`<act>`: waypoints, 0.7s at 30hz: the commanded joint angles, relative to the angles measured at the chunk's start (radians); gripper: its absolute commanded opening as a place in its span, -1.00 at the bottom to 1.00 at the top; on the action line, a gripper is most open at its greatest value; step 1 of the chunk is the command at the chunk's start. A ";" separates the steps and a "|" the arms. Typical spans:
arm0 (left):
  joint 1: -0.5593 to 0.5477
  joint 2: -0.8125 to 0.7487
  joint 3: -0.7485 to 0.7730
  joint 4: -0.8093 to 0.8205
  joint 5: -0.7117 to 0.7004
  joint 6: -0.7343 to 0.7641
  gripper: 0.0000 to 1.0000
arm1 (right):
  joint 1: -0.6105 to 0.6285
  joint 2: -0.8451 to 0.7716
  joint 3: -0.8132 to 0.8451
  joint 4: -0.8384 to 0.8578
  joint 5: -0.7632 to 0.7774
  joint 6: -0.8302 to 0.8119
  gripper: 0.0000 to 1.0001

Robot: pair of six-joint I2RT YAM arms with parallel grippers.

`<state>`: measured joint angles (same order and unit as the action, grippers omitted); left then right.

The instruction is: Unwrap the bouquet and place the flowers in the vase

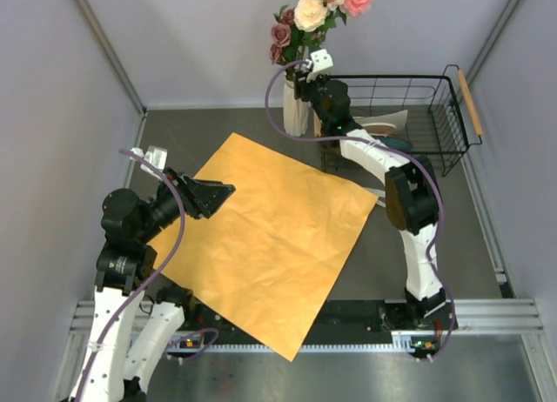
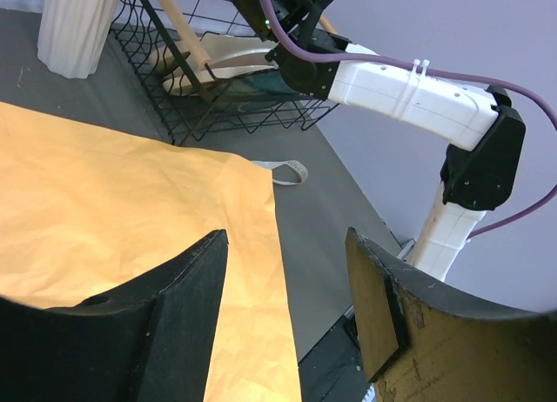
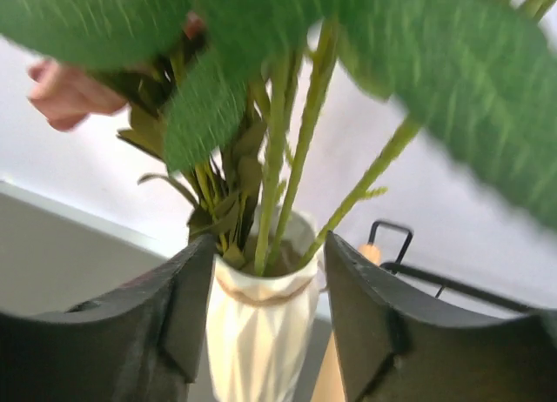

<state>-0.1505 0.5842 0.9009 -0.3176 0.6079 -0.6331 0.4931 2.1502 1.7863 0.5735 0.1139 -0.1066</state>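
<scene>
One orange sheet of wrapping paper (image 1: 270,237) lies flat across the middle of the table (image 1: 174,128), turned like a diamond. Its near corner reaches over the table's near edge between the two arm bases, and its right corner points toward the basket. Bare table shows at the far left corner and along the right edge past the right arm.

One white ribbed vase (image 1: 294,115) stands upright at the far edge, just left of the one black wire basket (image 1: 418,89). The flowers (image 1: 318,10) are in the vase with their stems down its neck. At least five blooms can be counted, white, pink and mauve; the top ones are cut off by the frame.

The right gripper (image 1: 306,76) hangs close beside the stems above the vase rim, its jaws apart and clamping nothing. The left gripper (image 1: 222,193) hovers over the left side of the paper with its jaws wide and empty. One cream ribbon (image 2: 287,170) lies on the table at the paper's right corner, in front of the basket.
</scene>
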 commanded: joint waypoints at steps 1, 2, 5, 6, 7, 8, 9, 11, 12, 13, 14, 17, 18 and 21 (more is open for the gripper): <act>-0.001 -0.014 -0.008 0.018 -0.007 0.004 0.25 | -0.010 -0.094 -0.045 -0.060 -0.008 0.047 0.21; -0.001 -0.012 -0.010 0.018 -0.007 0.004 0.25 | -0.008 -0.136 -0.051 -0.079 -0.003 0.056 0.40; -0.001 -0.007 -0.008 0.023 -0.010 0.007 0.25 | -0.008 -0.205 -0.083 -0.184 0.006 0.091 0.51; -0.001 -0.006 -0.007 0.025 -0.008 0.009 0.25 | -0.007 -0.260 -0.117 -0.207 0.010 0.099 0.54; -0.001 -0.001 -0.004 0.025 -0.007 0.013 0.25 | -0.008 -0.291 -0.143 -0.234 0.015 0.146 0.57; -0.001 -0.001 -0.002 0.029 -0.008 0.013 0.25 | -0.007 -0.321 -0.218 -0.236 0.021 0.166 0.63; -0.001 -0.001 -0.002 0.029 -0.010 0.015 0.25 | -0.007 -0.390 -0.258 -0.239 0.027 0.185 0.65; -0.001 -0.001 0.000 0.032 -0.008 0.013 0.25 | -0.005 -0.456 -0.364 -0.262 0.033 0.232 0.70; -0.001 -0.001 0.000 0.032 -0.007 0.012 0.25 | -0.002 -0.486 -0.392 -0.280 0.038 0.243 0.71; -0.001 -0.004 -0.002 0.031 0.000 0.007 0.25 | 0.002 -0.540 -0.418 -0.323 0.053 0.267 0.71; -0.001 -0.006 -0.005 0.031 0.001 0.006 0.25 | 0.005 -0.567 -0.457 -0.355 0.064 0.281 0.71; -0.001 -0.007 -0.008 0.022 0.004 0.000 0.25 | 0.027 -0.662 -0.517 -0.476 0.086 0.329 0.73; -0.001 -0.007 -0.008 0.014 0.006 -0.002 0.25 | 0.044 -0.688 -0.530 -0.506 0.092 0.332 0.73; -0.001 -0.014 -0.008 0.011 0.003 -0.011 0.25 | 0.079 -0.785 -0.591 -0.610 0.092 0.331 0.77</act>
<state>-0.1505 0.5846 0.8970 -0.3195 0.6083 -0.6300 0.5198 1.4738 1.2610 0.1478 0.1822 0.1783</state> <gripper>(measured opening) 0.623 0.873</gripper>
